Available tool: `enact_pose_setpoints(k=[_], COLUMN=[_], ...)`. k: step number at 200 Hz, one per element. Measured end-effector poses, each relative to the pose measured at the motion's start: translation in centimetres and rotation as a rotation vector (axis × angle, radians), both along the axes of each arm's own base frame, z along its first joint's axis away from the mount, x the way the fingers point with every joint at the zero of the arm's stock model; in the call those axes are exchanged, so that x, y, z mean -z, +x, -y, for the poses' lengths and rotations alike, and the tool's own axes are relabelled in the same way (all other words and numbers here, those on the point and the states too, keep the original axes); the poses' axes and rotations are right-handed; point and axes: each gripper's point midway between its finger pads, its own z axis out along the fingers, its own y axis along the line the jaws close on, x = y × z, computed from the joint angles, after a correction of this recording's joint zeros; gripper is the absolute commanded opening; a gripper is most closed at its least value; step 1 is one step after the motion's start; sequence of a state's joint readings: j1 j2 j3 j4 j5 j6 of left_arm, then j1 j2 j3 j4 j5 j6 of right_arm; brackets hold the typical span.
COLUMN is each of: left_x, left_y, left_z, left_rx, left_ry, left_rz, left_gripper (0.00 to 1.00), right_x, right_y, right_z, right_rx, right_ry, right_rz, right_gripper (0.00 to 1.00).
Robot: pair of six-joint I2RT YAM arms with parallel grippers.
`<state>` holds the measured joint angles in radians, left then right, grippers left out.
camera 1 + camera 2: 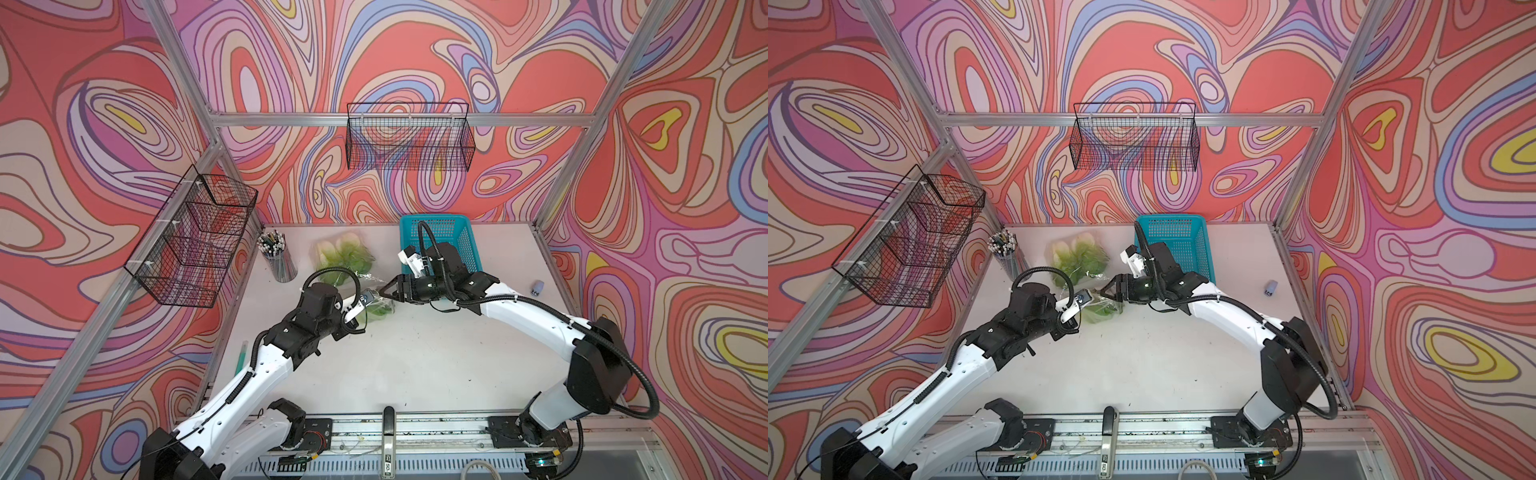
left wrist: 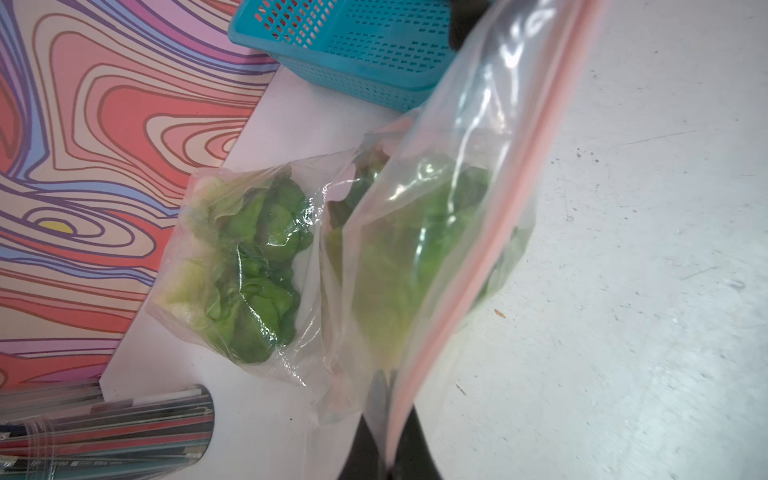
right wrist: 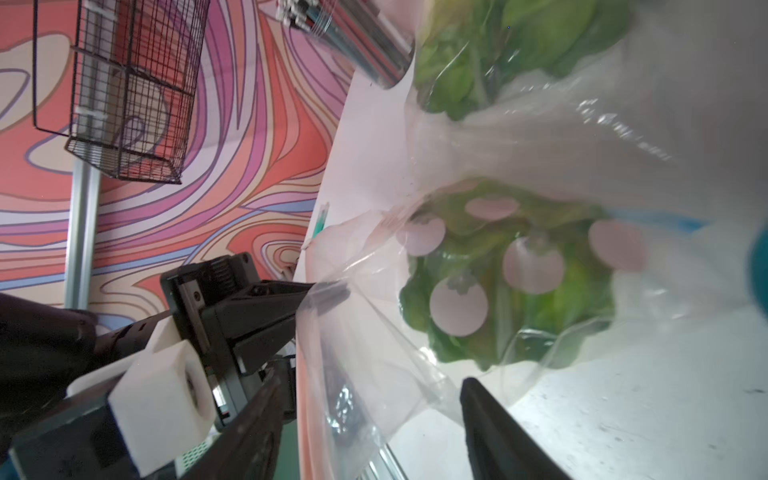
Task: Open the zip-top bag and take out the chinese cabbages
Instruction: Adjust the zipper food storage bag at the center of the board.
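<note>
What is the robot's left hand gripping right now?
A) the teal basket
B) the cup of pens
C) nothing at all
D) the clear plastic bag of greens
D: the right wrist view shows the left hand pinched shut on the edge of the zip-top bag, with the chinese cabbages inside it.

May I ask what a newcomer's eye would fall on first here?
The swirling red, pink and lilac walls surround everything. At mid-table the left gripper pinches a clear zip-top bag of green chinese cabbages, the open right gripper facing it; a teal basket sits behind.
</note>
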<state>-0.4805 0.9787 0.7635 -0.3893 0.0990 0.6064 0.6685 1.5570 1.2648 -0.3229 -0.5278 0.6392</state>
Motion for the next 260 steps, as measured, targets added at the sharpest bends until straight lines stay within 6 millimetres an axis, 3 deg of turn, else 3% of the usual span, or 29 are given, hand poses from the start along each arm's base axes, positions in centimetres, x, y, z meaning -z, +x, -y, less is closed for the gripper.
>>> enact_pose_setpoints(k=[33,68,104,126,186,260], left_x=[-0.5,0.3,0.4,0.6,0.4,0.5], left_y=[-0.3,-0.8,-1.0,-1.3,-1.6,-1.9], left_z=[0.9,1.4,1.7,1.7,2.2,2.7], left_rx=[0.036,0.064,0.075,0.081,0.095,0.115], left_ry=[-0.011,-0.010,-0.010,-0.011,-0.037,-0.064], left_rz=[-0.052,-0.123,-0.150,-0.163,-0.189,-0.214], left_gripper=[0.00,0.00,0.00,0.00,0.00,0.00], right_x=[-2.7,-3.2,-3.8,-3.2,-1.8,-0.4], right_y=[0.7,1.1,-0.8,-2.3,-2.9,-4.9], right_z=[2.5,3.7,1.5,-0.3,-0.2,-0.5], right_rx=[0.062,0.060,-0.067,-0.164,-0.271,-0.409], right_ry=[-0.103,-0.240,-0.341,-0.372,-0.424,-0.411], right_rz=[0.162,0.290,0.443,0.502,0.569,0.580], right_gripper=[0.69,0.64,0.64,0.64,0.68,0.54])
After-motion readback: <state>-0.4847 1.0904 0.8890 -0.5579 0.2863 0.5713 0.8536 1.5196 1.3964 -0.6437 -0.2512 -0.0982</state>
